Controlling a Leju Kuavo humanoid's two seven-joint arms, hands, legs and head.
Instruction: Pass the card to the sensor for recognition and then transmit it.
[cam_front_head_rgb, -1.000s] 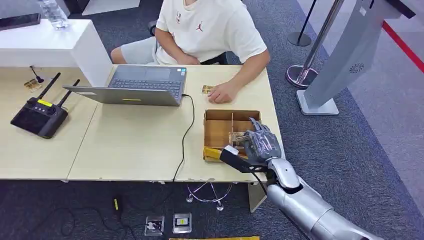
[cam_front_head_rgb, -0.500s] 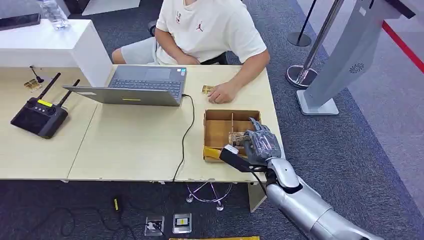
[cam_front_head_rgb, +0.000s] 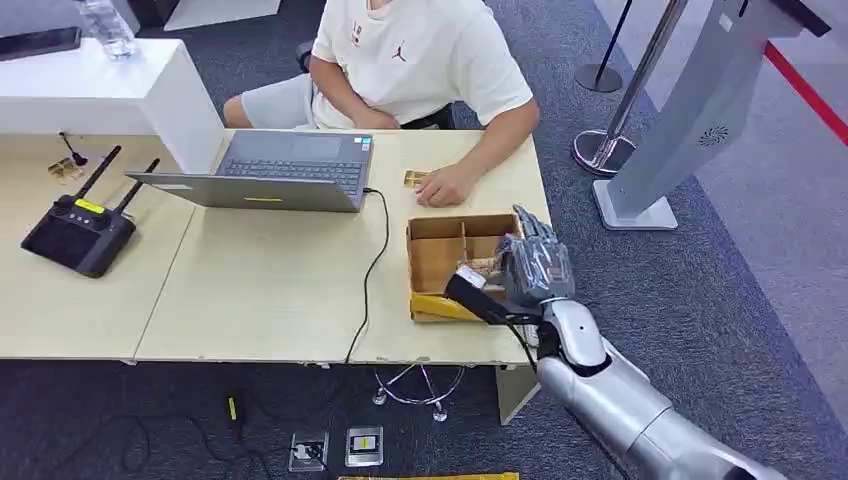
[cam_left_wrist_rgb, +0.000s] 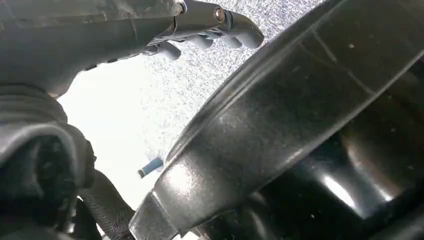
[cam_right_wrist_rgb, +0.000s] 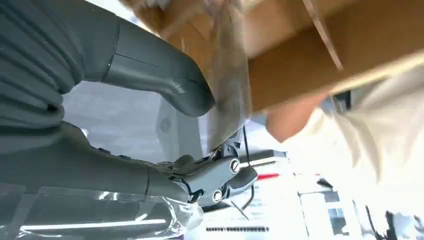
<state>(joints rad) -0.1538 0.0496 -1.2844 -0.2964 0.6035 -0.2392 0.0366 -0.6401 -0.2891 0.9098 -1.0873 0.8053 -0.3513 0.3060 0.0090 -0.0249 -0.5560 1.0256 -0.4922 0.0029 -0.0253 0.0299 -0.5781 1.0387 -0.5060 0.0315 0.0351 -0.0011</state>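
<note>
Thumb (cam_right_wrist_rgb: 190, 97) and fingers (cam_right_wrist_rgb: 225, 177) of the right robot hand (cam_front_head_rgb: 530, 270) pinch a clear-sleeved card (cam_right_wrist_rgb: 227, 75) over the cardboard box (cam_front_head_rgb: 440, 250).

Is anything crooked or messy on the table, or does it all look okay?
Mostly tidy. The brown cardboard divider box lies about square to the edge of the light wooden table, near its corner. The right hand pinches a clear-sleeved card above it. Nothing looks spilled or broken.

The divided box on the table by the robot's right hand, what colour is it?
Brown cardboard box, showing best in the head view.
</note>
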